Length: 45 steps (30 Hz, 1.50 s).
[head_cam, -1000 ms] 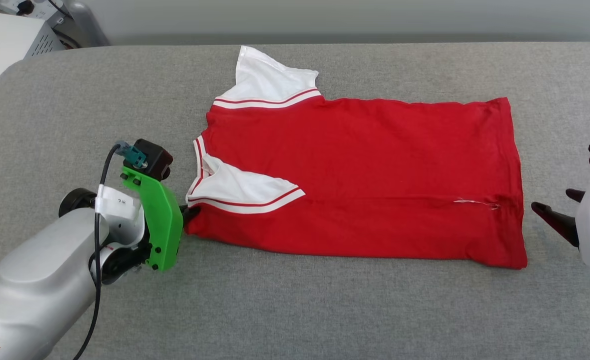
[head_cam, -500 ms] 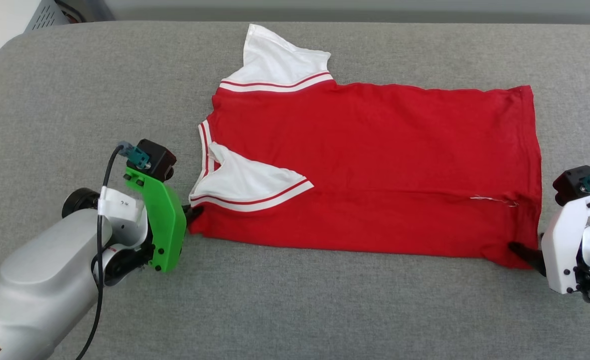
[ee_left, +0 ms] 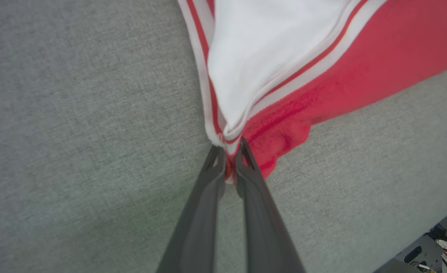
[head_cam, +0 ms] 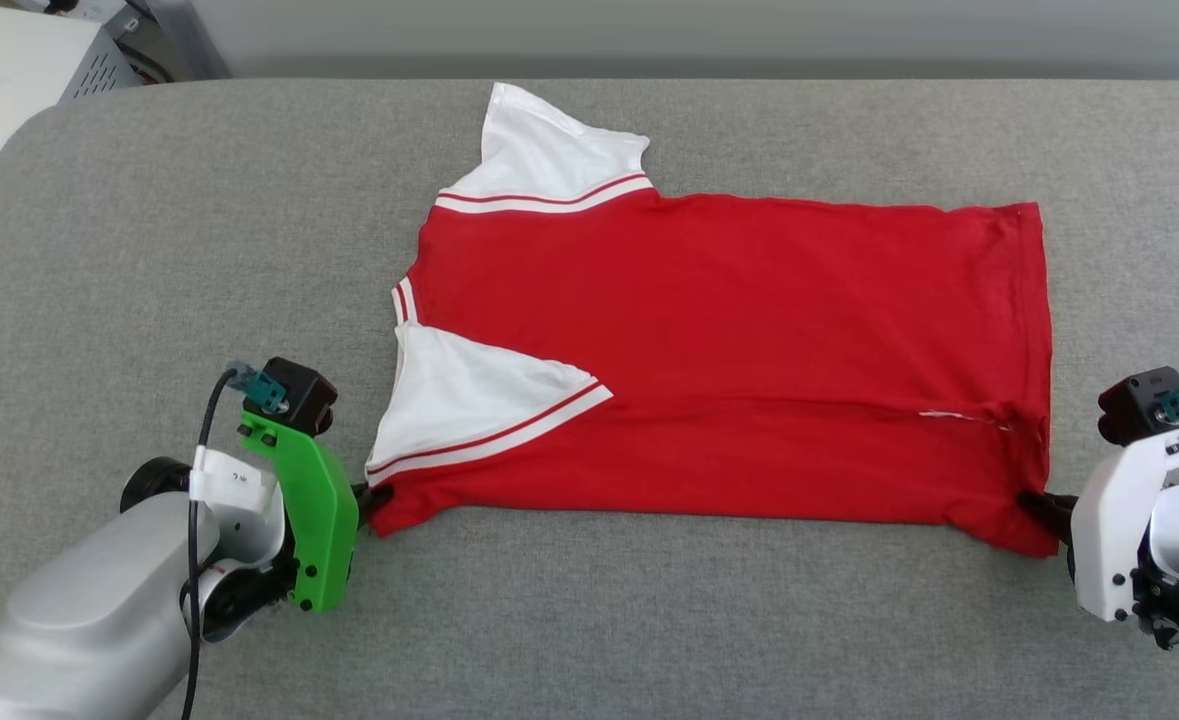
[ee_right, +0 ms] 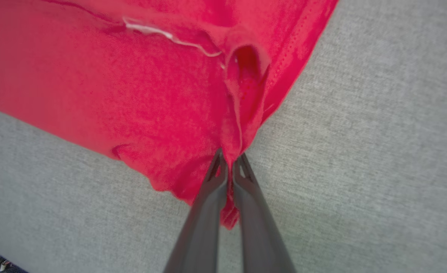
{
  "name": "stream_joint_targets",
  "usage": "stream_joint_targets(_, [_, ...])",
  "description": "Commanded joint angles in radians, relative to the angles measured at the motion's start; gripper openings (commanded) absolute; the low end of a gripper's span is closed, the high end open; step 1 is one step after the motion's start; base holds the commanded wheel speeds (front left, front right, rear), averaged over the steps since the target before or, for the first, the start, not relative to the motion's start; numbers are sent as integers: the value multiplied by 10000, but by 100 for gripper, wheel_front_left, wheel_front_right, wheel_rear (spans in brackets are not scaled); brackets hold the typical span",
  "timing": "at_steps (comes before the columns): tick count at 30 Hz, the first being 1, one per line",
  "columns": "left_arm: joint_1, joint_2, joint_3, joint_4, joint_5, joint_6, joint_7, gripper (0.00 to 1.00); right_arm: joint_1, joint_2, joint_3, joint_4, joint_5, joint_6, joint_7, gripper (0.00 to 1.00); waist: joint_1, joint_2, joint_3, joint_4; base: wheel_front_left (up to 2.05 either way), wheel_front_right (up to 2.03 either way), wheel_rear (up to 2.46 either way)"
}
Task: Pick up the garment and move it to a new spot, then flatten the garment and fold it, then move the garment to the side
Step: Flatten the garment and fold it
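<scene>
The garment (head_cam: 729, 350) lies spread across the grey padded table, red body with white sleeves, collar end to the left and hem to the right. One white sleeve (head_cam: 549, 150) points to the far side; the other sleeve (head_cam: 469, 395) is folded over the red body. My left gripper (head_cam: 369, 498) is shut on the garment's near-left corner, where red fabric and striped trim (ee_left: 227, 132) bunch between the fingers. My right gripper (head_cam: 1034, 505) is shut on the near-right hem corner (ee_right: 231, 159), which puckers into folds.
The grey table (head_cam: 589, 630) stretches wide, with bare cloth in front of the garment and to its left. A white equipment box (head_cam: 9, 80) sits beyond the table's far-left corner. The table's rounded left edge (head_cam: 9, 170) curves near it.
My right gripper came in from the right and shut on the garment's near-right hem corner. The left gripper kept its hold and drew its corner toward the near edge. The head camera shifted.
</scene>
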<state>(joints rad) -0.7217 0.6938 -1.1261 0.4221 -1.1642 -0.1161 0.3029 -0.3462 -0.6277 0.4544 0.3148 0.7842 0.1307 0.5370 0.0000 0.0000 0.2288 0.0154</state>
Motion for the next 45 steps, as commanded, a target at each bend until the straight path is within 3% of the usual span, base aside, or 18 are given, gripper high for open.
stream_joint_targets(1, [213, 133, -6, -100, -79, -37, -83, 0, 342, -133, 45, -95, 108, 0, -135, 0, 0, 0, -286, -66, 0, 0, 0])
stream_joint_targets(9, [703, 782, -58, -1225, -74, 181, -206, 0, 1334, -802, -509, -1302, 371, 0, -453, 0, 0, 0, -849, -1, 0, 0, 0])
stream_joint_targets(19, [1563, 1438, -297, -2711, -182, 863, -106, 0, 3052, -1095, -1828, -2605, 425, 0, 182, 0, 0, 0, -917, 19, 0, 0, 0])
stream_joint_targets(25, [1704, 1171, -326, -2571, -314, 953, -157, 0, 3170, -678, -2290, -2600, 118, 0, 466, 0, 0, 0, -510, -20, 0, 0, 0])
stream_joint_targets(34, [1690, 645, -384, -1396, -487, 679, -161, 0, 2919, -53, -2305, -1722, -216, 0, 354, 0, 0, 0, -239, 122, 0, 0, 0])
stream_joint_targets(35, [1707, 576, -343, -1300, -527, 646, -260, 10, 2918, 3, -2334, -1697, -204, 0, 213, 14, 0, 0, -284, 152, 0, 0, 0])
stream_joint_targets(36, [1716, 542, -294, -1248, -553, 630, -365, 47, 2920, 35, -2371, -1685, -222, 0, 86, 49, 0, 0, -332, 173, 0, 0, 0])
stream_joint_targets(37, [1699, 534, -211, -1202, -535, 627, -555, 100, 2941, 74, -2433, -1676, -243, 0, -62, 100, 0, 0, -408, 205, 0, 0, 0])
stream_joint_targets(45, [1431, 1113, 156, -1595, 236, 786, -1790, 100, 3192, 163, -3059, -2436, -772, 0, -1983, 100, 0, 0, -1089, 259, 0, 0, 0])
